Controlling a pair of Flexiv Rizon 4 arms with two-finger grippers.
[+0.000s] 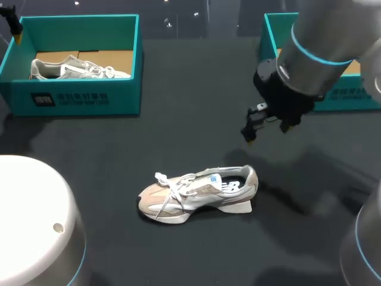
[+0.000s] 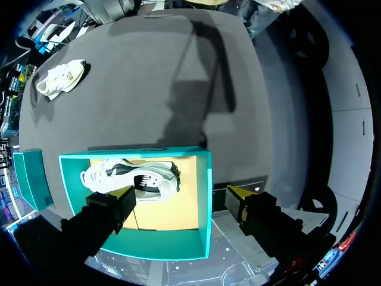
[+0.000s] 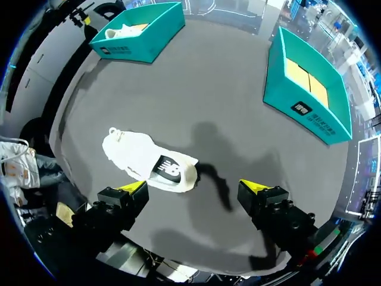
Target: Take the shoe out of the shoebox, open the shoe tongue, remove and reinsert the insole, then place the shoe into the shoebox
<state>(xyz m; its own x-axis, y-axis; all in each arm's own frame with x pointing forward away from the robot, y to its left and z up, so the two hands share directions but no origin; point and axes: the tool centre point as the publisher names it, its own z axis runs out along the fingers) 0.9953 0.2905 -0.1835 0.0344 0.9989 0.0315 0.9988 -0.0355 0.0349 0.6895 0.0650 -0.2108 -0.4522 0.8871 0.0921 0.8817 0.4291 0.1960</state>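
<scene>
Showed the shoe (image 1: 196, 192) already out on the table (image 1: 178, 125), well apart from the empty right shoebox (image 3: 309, 110) and the left shoebox (image 1: 77, 98) with its second shoe (image 1: 77, 68). Judged at the tongue-opening step, next calling for a descent onto the laces (image 1: 172, 185). Hung the right gripper (image 3: 196, 188) above the heel and the left gripper (image 2: 180, 195) over the left shoebox, each spread wide, holding nothing.

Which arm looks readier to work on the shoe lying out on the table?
Right. The open right gripper hangs high above the loose shoe, while the left gripper is far off, over the teal shoebox.
</scene>
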